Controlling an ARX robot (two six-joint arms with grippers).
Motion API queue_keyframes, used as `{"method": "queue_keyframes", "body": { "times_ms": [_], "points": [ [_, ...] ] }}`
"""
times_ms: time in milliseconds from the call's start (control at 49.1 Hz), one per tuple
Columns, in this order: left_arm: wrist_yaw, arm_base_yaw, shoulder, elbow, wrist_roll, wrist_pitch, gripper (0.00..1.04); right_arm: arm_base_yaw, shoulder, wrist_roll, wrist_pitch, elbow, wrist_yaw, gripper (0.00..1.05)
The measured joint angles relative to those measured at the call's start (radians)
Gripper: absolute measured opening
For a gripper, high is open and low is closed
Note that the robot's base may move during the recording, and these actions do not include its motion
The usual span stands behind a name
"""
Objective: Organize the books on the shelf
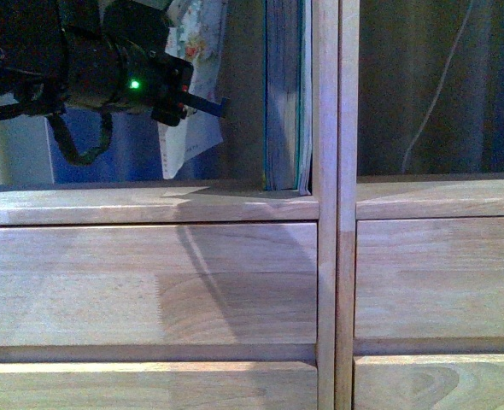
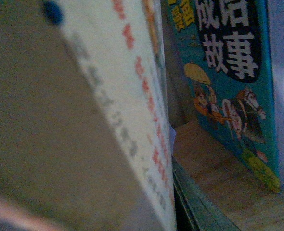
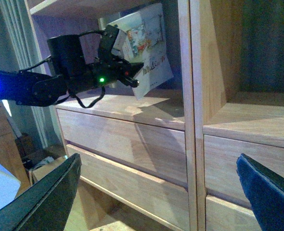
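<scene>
The thin booklet (image 1: 184, 141) is hanging tilted inside the left-hand compartment of the shelf (image 1: 149, 207). Its lowest corner looks to be just off the compartment floor, not resting on it. The teal book (image 1: 284, 94) is already standing upright at the right end of that same compartment, tight against the divider post (image 1: 325, 102). There's an open gap between the two books.

Holding the booklet is the left gripper (image 1: 192, 101), pinched onto it near one edge, so most of the cover flops free. The right gripper (image 3: 159, 161) is out in front of the drawer fronts (image 3: 127, 139), jaws spread wide with nothing in them.

My read is that the step in hand is parking the booklet next to the teal book. I'd straighten it to vertical first and then bring its bottom edge down onto the board. From there, slide it along the floor toward the divider until the cover lies flat against the teal one.

Only let go once it's leaning on something. It's so floppy that I'd expect it to slump if released on its own. Go gently on contact too, so the teal book doesn't get shoved or tipped.
</scene>
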Motion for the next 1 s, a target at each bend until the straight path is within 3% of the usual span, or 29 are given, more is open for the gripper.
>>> {"method": "queue_keyframes", "body": {
  "times_ms": [265, 366, 550, 774, 916, 997],
  "points": [
    [-0.048, -0.051, 0.089, 0.069, 0.025, -0.026, 0.07, 0.0, 0.0, 0.0, 0.0, 0.0, 0.0, 0.98],
    [-0.064, -0.05, 0.187, 0.223, 0.03, -0.098, 0.07, 0.0, 0.0, -0.001, 0.0, 0.0, 0.0, 0.98],
    [-0.055, -0.043, 0.253, 0.343, 0.024, -0.172, 0.38, 0.0, 0.0, -0.001, 0.0, 0.0, 0.0, 0.98],
    [-0.015, -0.048, 0.269, 0.392, 0.018, -0.15, 0.76, 0.0, 0.0, -0.001, 0.0, 0.0, 0.0, 0.98],
    [0.013, -0.053, 0.26, 0.355, 0.028, -0.115, 0.95, 0.0, 0.0, -0.001, 0.0, 0.0, 0.0, 0.98],
    [0.017, -0.055, 0.251, 0.328, 0.054, -0.097, 0.98, 0.0, 0.0, -0.001, 0.0, 0.0, 0.0, 0.98]
  ]
}}
